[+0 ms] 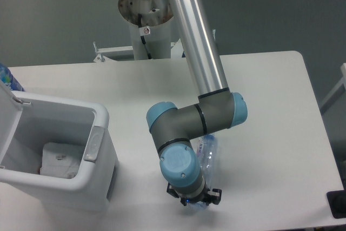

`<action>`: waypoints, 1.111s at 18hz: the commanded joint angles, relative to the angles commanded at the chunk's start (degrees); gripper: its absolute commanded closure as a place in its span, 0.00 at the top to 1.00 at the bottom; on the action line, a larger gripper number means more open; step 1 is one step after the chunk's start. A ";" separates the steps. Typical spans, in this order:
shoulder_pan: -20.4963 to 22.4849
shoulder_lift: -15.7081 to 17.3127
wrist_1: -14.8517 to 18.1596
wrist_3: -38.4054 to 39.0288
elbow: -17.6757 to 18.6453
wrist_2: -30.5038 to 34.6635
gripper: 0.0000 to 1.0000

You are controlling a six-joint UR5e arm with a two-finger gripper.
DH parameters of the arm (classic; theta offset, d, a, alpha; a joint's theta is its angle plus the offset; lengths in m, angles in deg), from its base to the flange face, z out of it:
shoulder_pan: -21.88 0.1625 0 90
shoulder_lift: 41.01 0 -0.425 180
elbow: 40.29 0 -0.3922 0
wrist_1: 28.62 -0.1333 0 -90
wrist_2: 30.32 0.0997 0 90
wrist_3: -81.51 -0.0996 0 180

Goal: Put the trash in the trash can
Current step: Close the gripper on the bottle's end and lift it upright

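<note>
I have the tool (195, 201) down over the near end of the crushed bottle (206, 155), whose long axis runs away up the table (270, 106), though whether it's clamped I can't tell, with the trash can (59, 150) off to the camera's left.

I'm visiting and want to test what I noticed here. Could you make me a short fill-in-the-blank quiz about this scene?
1. The bin has its lid ____.
2. Inside the bin lies a crumpled white ____.
3. The gripper is at the bottle's end nearest the ____ edge of the table.
4. The bottle lies to the ____ of the bin in the picture.

Missing words: open; wrapper; front; right
</note>
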 joint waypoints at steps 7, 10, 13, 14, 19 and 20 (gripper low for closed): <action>1.49 2.90 0.17 0.17 -1.85 -8.53 0.36; 1.84 5.88 0.26 1.40 -1.32 -11.34 0.36; 2.37 8.78 0.26 4.03 -1.23 -12.48 0.36; 2.37 9.92 0.26 4.91 -1.23 -13.79 0.36; 2.90 16.16 0.00 9.92 -1.32 -21.88 0.36; 3.34 17.31 0.00 10.71 -1.58 -23.46 0.36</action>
